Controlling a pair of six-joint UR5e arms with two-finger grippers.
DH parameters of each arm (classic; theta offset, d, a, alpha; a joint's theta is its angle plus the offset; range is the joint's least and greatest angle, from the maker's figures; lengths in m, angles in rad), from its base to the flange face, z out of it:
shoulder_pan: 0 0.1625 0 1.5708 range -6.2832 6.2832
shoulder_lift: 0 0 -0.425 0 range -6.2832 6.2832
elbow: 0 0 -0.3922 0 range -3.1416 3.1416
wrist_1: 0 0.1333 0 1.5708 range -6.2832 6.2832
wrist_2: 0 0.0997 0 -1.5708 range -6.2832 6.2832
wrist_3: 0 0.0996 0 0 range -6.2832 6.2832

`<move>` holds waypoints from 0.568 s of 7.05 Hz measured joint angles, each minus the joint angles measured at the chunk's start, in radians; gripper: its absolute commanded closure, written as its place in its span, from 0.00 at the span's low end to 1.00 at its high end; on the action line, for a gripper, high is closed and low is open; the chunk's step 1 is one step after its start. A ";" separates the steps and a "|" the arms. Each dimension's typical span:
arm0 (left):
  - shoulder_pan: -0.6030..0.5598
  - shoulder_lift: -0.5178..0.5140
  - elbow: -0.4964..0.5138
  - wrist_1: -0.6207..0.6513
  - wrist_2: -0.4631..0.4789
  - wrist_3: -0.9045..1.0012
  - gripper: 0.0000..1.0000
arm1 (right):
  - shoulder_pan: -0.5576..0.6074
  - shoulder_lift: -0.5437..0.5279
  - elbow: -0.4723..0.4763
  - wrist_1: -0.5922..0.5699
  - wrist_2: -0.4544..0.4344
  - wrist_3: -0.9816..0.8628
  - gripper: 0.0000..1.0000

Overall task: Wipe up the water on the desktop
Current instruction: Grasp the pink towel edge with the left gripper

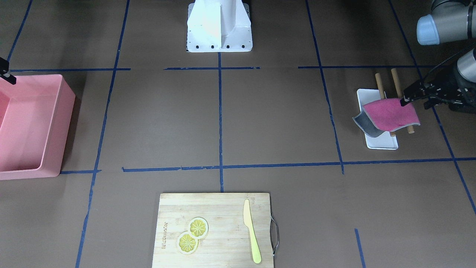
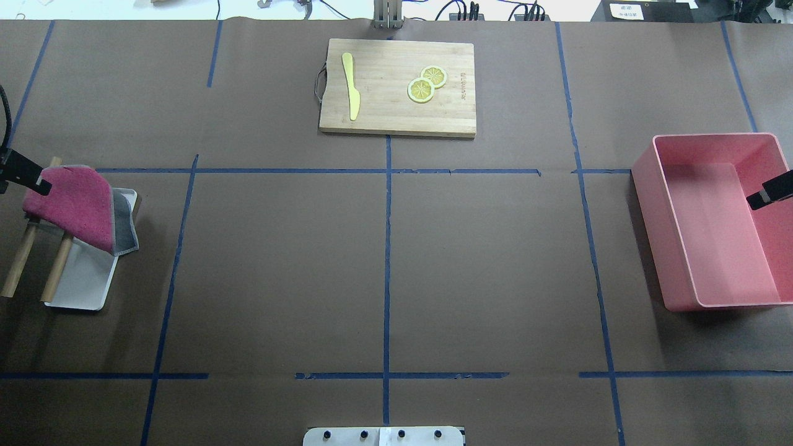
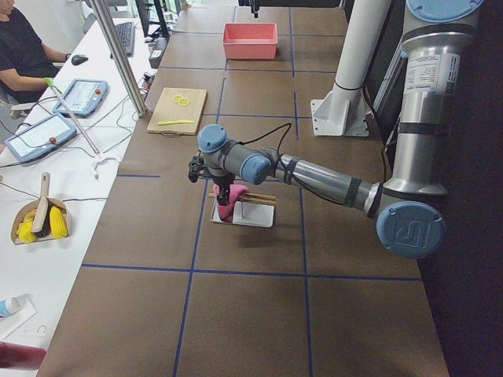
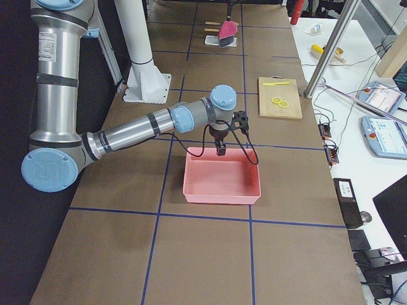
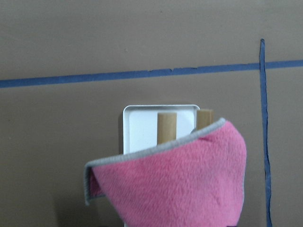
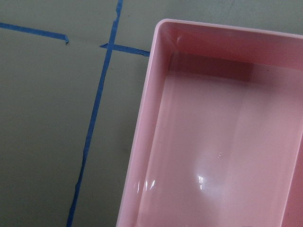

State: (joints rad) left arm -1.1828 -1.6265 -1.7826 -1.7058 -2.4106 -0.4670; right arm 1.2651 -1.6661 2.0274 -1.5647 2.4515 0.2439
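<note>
The brown desktop (image 2: 279, 266) with blue tape lines shows no water that I can make out. My left gripper (image 1: 403, 100) is closing on the edge of a pink cloth with grey backing (image 1: 390, 115). The cloth lies over two wooden rods (image 1: 379, 83) on a white tray (image 1: 383, 143). In the overhead view the gripper (image 2: 40, 183) and cloth (image 2: 77, 204) are at the far left. The cloth fills the lower left wrist view (image 5: 180, 189). My right gripper (image 2: 759, 199) hangs over the pink bin (image 2: 657, 235); its jaws are unclear.
A bamboo cutting board (image 2: 384, 118) with a yellow knife (image 2: 351, 87) and two lemon slices (image 2: 427, 83) lies at the far middle edge. The robot's white base (image 1: 219, 26) stands at the near middle. The pink bin looks empty in the right wrist view (image 6: 142, 156).
</note>
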 measured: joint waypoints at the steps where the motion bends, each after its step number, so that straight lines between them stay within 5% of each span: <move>1: 0.009 -0.015 0.017 0.000 0.001 -0.002 0.37 | -0.001 0.000 0.000 0.000 0.000 0.000 0.00; 4: 0.024 -0.034 0.040 0.000 0.002 -0.002 0.87 | -0.001 0.000 -0.001 0.000 0.000 -0.001 0.00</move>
State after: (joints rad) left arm -1.1591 -1.6603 -1.7426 -1.7058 -2.4083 -0.4688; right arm 1.2641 -1.6659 2.0264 -1.5646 2.4518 0.2433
